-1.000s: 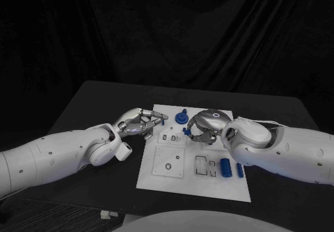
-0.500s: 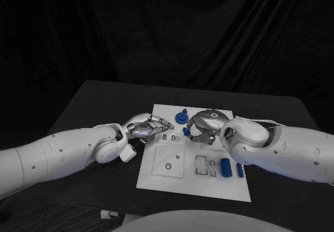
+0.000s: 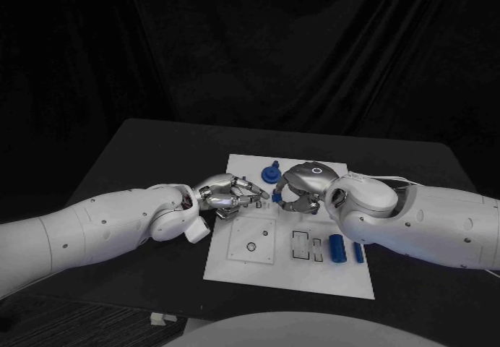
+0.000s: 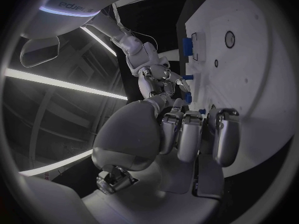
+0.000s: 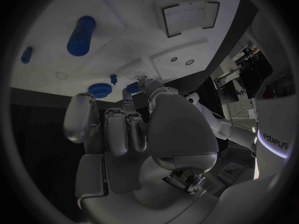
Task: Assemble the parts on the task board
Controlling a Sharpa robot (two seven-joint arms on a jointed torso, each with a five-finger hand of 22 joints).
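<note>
The white task board lies mid-table. My right hand hovers over its far part and pinches a small blue part, seen at its fingertips. My left hand sits just left of it at the board's left edge, fingers curled in, with nothing plainly in them. The two hands almost touch. A round blue part stands on the board's far edge. A blue cylinder lies on the right side, a thinner blue piece beside it.
The board has recessed slots and a square plate with a ring hole near its middle. Black table surrounds the board, with free room at the near right. A small white scrap lies at the table's near left edge.
My left hand has moved right, further in over the board, closing on the right hand. The right hand has shifted slightly left.
</note>
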